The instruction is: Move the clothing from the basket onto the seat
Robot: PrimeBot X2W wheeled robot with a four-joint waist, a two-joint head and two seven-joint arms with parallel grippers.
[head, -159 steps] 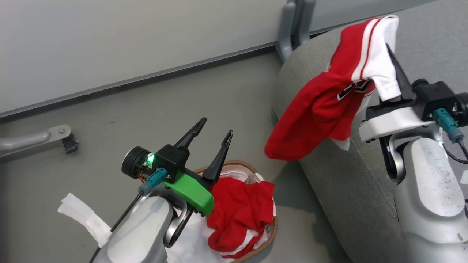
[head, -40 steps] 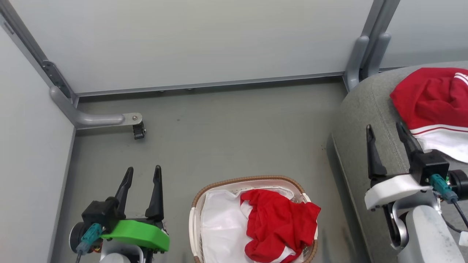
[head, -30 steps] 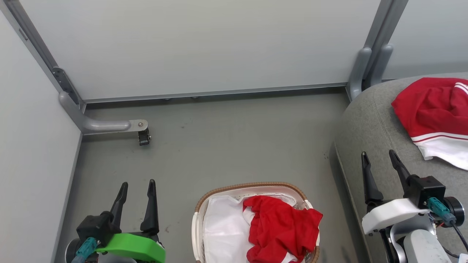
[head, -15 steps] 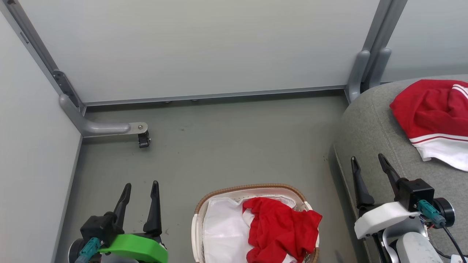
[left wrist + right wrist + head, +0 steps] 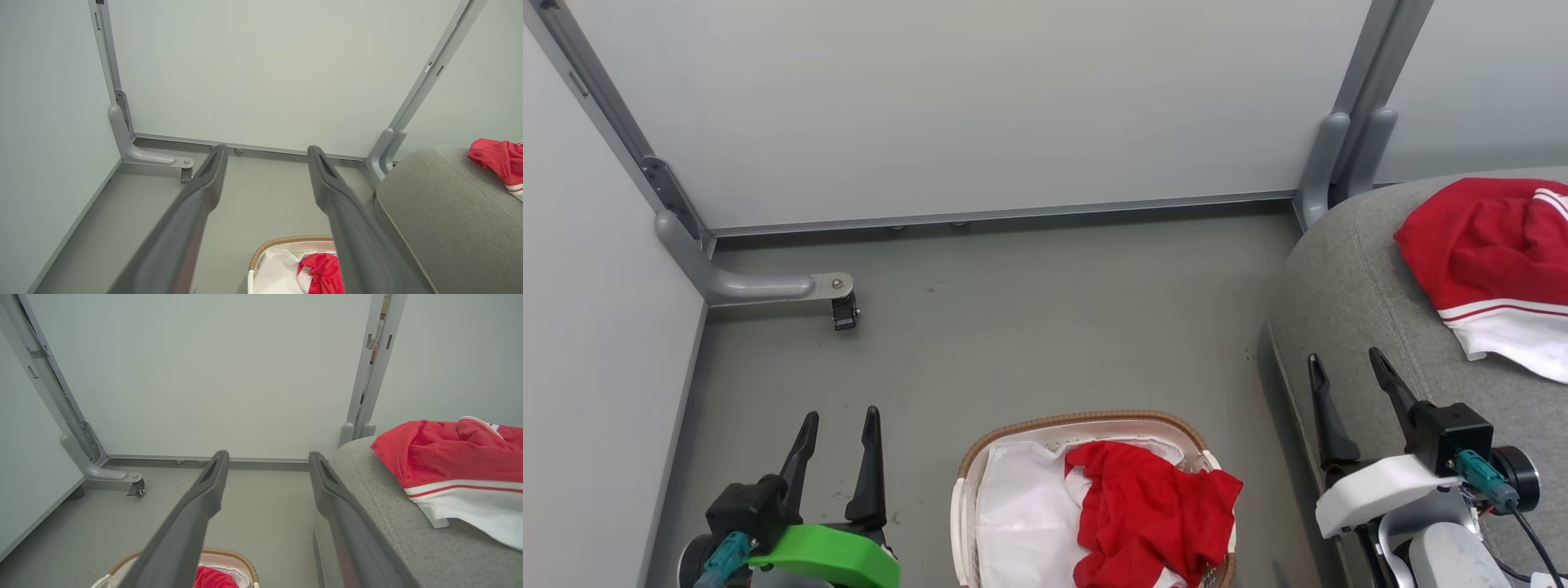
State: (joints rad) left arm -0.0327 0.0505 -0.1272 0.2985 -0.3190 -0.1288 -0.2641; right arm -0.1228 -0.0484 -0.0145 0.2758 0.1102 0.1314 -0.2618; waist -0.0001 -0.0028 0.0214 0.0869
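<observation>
One red garment with white trim (image 5: pixel 1486 261) (image 5: pixel 449 465) (image 5: pixel 498 159) lies on the grey seat (image 5: pixel 1347 278) (image 5: pixel 367 498) (image 5: pixel 441 212) at the right. A second crumpled red garment (image 5: pixel 1152 510) (image 5: pixel 325 275) (image 5: pixel 212 577) rests in the white basket with a brown rim (image 5: pixel 1045 425) (image 5: pixel 282 241) (image 5: pixel 241 559) on the floor, bottom centre. My left gripper (image 5: pixel 840 418) (image 5: pixel 265 151) hangs open left of the basket, holding nothing. Over the seat's front edge, my right gripper (image 5: pixel 1343 358) (image 5: pixel 267 456) is open too, short of the garment.
A glossy white liner sheet (image 5: pixel 1021 514) fills the basket's left half. Pale wall panels close the back and left. A grey metal foot with a small caster (image 5: pixel 841 310) juts from the left panel, and a grey post (image 5: pixel 1339 155) stands by the seat's far corner.
The right gripper has drawn back toward me along the seat's edge, away from the garment lying there. The left gripper shifted too. Five seconds ago that garment hung from the right gripper.
</observation>
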